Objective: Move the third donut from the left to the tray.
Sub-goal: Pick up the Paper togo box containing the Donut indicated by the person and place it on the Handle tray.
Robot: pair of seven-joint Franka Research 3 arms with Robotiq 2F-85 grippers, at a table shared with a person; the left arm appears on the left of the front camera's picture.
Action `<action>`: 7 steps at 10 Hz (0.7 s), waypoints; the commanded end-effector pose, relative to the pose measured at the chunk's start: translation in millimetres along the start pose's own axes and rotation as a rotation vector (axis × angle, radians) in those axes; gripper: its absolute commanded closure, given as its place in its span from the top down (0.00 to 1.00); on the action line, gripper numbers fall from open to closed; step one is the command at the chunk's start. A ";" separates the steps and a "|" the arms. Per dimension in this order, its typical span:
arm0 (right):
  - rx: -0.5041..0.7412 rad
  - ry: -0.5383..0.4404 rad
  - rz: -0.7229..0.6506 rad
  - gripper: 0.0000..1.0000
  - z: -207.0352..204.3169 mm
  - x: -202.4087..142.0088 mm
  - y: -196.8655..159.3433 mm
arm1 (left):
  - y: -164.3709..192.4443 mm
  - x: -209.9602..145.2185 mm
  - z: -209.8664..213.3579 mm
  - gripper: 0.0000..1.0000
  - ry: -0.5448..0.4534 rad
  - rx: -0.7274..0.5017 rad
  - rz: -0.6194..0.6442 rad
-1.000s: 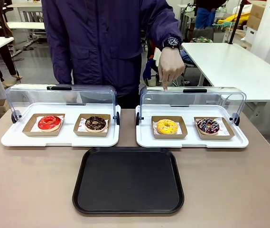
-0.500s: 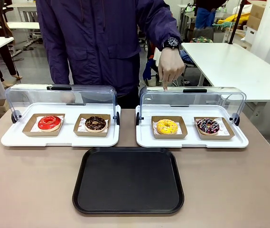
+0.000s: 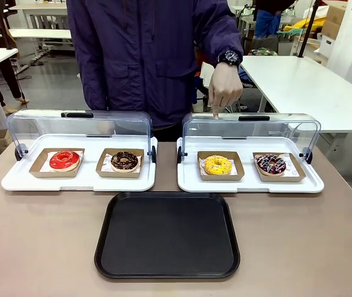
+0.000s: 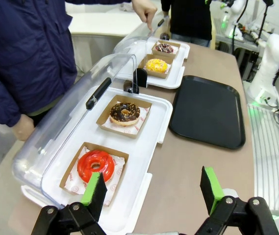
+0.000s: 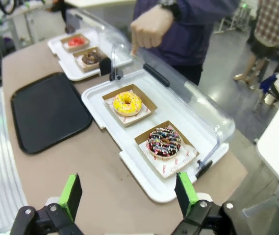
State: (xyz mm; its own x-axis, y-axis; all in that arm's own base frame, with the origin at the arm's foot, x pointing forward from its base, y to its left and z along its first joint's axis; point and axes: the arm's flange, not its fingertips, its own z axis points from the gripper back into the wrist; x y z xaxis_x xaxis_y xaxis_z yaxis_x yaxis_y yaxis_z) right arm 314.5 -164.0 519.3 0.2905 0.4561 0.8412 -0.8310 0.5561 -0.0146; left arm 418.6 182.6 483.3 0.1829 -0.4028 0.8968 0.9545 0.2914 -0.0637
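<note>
Yellow donut (image 3: 218, 164): third from the left in a row of four. It sits in its brown cardboard holder (image 3: 237, 174) on the left half of the right white tray (image 3: 250, 185).
Black tray (image 3: 166, 235): flat on the table (image 3: 39, 247), on our side of the two white trays and centred before the gap between them.
Donut to black tray: apart, with the near rim of the right white tray between them.
Neighbours: a sprinkled chocolate donut (image 3: 270, 163) sits to the yellow one's right on the same tray. The left white tray (image 3: 77, 182) carries a red donut (image 3: 64, 159) and a chocolate donut (image 3: 124, 160), each in its own holder.
Lids: the right clear lid (image 3: 268, 129) and the left clear lid (image 3: 80, 125) are both swung up and back, standing behind their trays.
Person's hand (image 3: 225, 86): index finger points down at the top edge of the right clear lid, above the yellow donut. We cannot tell whether it touches. There is a watch (image 3: 228, 57) on the wrist.
Left gripper (image 4: 153, 188): fingers spread wide, nothing between the green pads. It is raised over the end of the left white tray, with the red donut nearest.
Right gripper (image 5: 128, 191): fingers spread wide, holding nothing. It is raised over the table just off the right white tray, with the sprinkled chocolate donut nearest and the yellow donut beyond it.
</note>
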 end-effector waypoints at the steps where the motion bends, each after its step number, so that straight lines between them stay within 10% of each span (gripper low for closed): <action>1: 0.002 0.114 0.065 1.00 -32.4 55.5 4.9 | -2.2 1.0 1.1 1.00 0.012 -0.006 0.002; 7: 0.096 0.531 0.351 1.00 -199.1 134.2 85.5 | -2.2 1.0 1.1 1.00 0.012 -0.006 0.002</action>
State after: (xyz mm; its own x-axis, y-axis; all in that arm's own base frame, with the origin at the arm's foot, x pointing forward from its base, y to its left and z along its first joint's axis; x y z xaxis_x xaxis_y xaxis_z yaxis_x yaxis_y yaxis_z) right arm 366.8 74.9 531.5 0.1537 0.8653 0.4770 -0.9482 0.2649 -0.1750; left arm 419.4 183.2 482.0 0.1859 -0.4029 0.8962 0.9540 0.2922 -0.0665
